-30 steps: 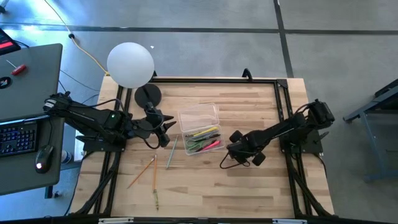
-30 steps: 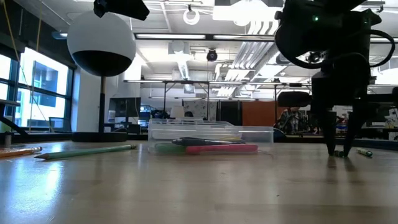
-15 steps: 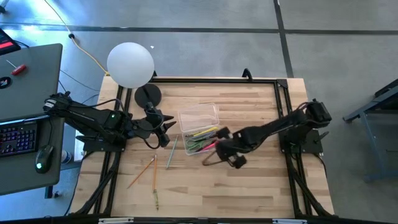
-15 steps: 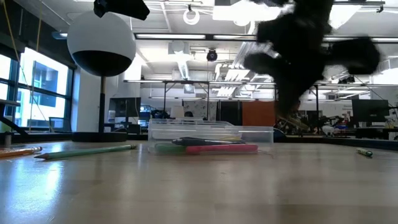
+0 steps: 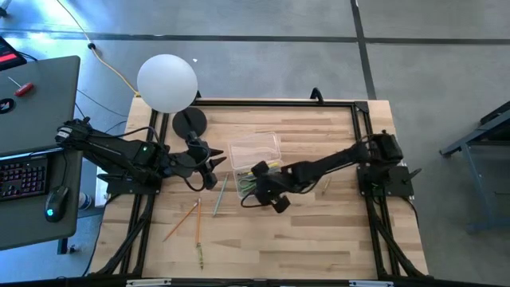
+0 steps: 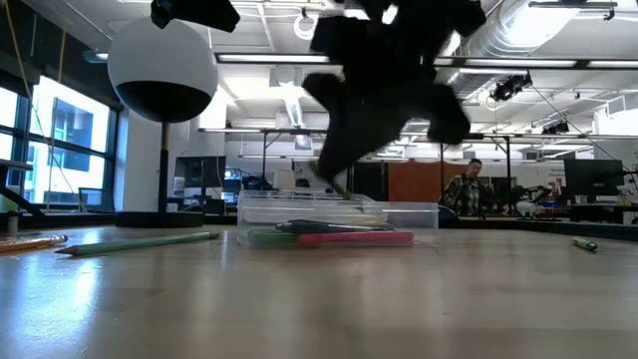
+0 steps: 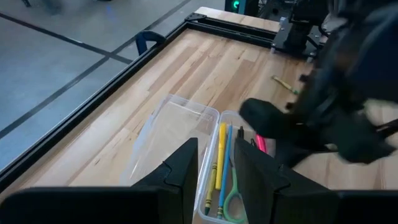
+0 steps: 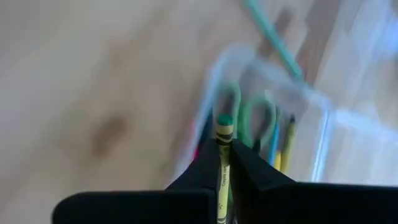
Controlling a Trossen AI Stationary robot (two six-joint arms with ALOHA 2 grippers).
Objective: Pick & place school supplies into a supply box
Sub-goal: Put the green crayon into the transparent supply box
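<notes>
Crayon (image 8: 222,163), yellow-green, was pinched in the right end effector (image 8: 222,163), which had swung from the worktop's (image 5: 335,231) right side to above the supply box (image 5: 256,159); release remained.

Overhead, tabletop, two wrist views

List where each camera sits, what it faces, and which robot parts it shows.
High: overhead, straight down; both arms, right gripper over the clear plastic supply box.
Low: table height, level across; dark arm over the box.
Left wrist: left gripper facing the box.
Right wrist: fingers shut on a yellow-green crayon.
All share the box.
</notes>
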